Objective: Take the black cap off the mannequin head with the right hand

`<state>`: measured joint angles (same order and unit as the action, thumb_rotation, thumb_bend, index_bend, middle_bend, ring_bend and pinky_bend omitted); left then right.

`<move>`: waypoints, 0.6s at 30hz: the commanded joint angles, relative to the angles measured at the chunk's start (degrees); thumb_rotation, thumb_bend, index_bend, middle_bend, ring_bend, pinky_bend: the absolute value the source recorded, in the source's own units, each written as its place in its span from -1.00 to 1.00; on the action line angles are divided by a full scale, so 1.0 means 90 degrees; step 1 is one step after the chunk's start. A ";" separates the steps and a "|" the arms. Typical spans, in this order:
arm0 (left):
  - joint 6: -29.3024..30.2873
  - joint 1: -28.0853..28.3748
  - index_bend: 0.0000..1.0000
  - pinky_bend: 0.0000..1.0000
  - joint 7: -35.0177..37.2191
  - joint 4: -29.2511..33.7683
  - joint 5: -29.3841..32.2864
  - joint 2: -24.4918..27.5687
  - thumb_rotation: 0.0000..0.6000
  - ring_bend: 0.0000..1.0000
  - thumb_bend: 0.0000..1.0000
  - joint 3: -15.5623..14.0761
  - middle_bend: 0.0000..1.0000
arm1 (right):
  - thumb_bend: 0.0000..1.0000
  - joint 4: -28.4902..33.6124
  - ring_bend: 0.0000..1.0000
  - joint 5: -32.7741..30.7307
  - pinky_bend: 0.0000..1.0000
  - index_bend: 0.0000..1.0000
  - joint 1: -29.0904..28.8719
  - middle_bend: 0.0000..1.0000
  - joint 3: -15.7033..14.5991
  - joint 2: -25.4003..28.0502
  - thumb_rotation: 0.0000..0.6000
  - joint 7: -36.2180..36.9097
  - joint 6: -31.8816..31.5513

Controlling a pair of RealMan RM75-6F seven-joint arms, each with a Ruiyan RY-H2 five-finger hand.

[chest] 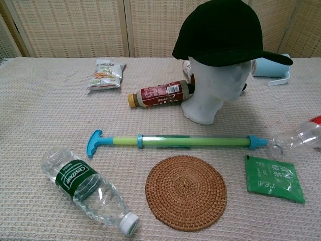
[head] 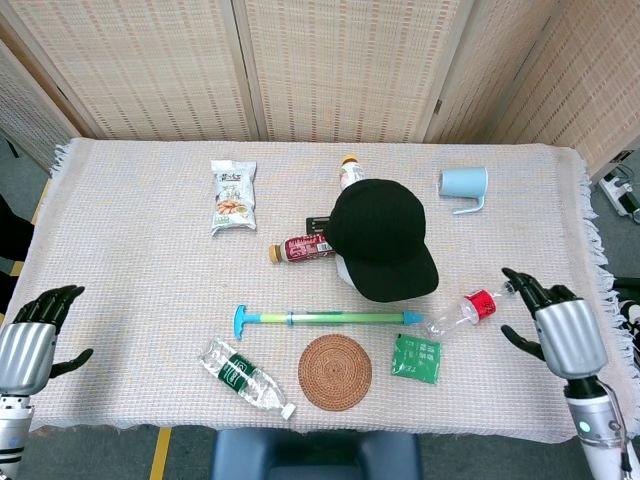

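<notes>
Where woven screens (head: 340, 65) stand, seemingly cloth-covered table (head: 130, 270).

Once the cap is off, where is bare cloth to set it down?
Free: the patch between the snack packet and the left hand, and the patch between the blue mug and the right hand. Crowded: around the black cap, green pump and round woven coaster.
</notes>
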<state>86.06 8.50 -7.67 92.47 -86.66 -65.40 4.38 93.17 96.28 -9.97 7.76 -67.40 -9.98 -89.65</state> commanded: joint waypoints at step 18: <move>0.0013 -0.0094 -0.64 -0.43 0.0287 0.0125 0.0053 0.0245 1.00 -0.64 -0.81 -0.0040 -0.61 | -0.90 -0.1228 0.56 0.0066 0.81 -0.43 -0.1667 -0.30 0.0521 -0.2181 1.00 -0.0171 0.0858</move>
<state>86.20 7.66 -5.11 93.58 -86.21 -63.23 4.04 83.65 96.59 -24.13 12.44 -85.54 -12.13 -81.65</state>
